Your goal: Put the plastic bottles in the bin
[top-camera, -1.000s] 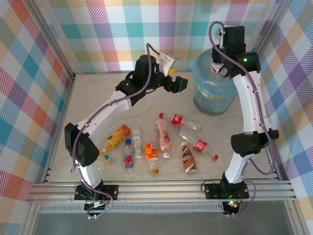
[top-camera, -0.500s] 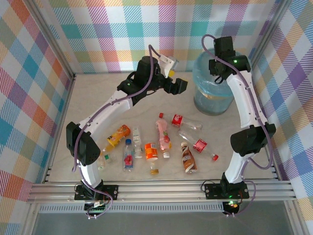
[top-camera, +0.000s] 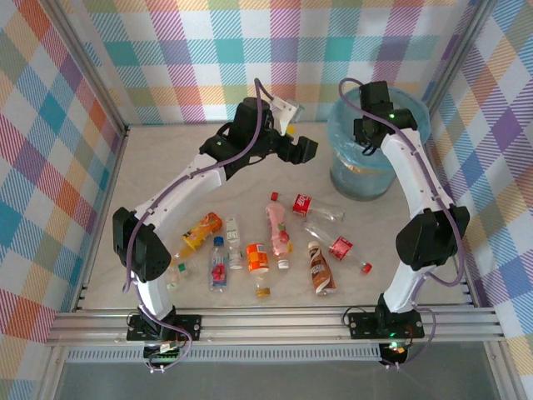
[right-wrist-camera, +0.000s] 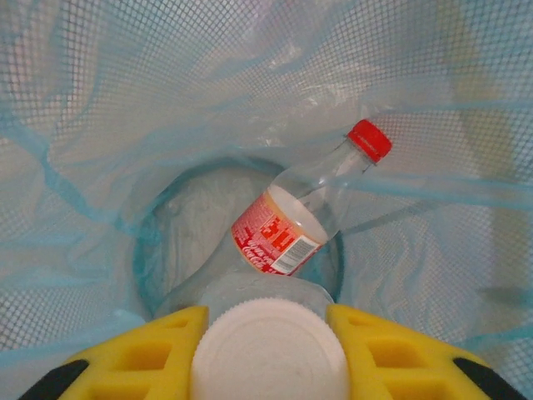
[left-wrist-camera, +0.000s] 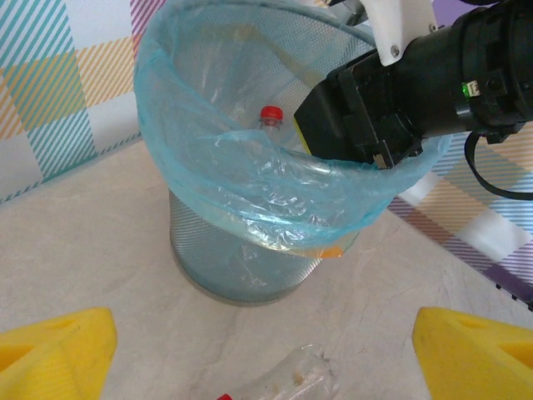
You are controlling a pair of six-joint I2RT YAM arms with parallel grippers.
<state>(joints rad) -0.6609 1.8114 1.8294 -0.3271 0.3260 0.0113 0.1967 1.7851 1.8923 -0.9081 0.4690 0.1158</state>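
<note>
I have the right end effector down inside the mouth of the bin, with its arm arching over the rim from the side nearest the bases. Its yellow fingers press against either side of a white-capped bottle. The cap faces the wrist camera and a clear shoulder shows just beyond it. So it is closed on that bottle, which hangs over the bin's interior. Below it, inside the bin, a red-capped bottle with a red label leans against the mesh wall on the light-blue liner, cap up. From the left wrist I see that red cap just inside the rim, beside the right end effector's black body.

The left end effector hovers just left of the bin, pointed at it, above the worktop. Its yellow fingertips are spread wide with nothing between them.

The other plastic bottles lie on their sides on the worktop, on the bin's near side and off to its left, all apart from it. Closest is a clear red-labelled bottle, just in front of the bin. A second clear bottle lies a little farther from the bin. Farther still are a pink bottle, a brown bottle and an orange-labelled bottle. An orange bottle lies among the farthest from the bin.
</note>
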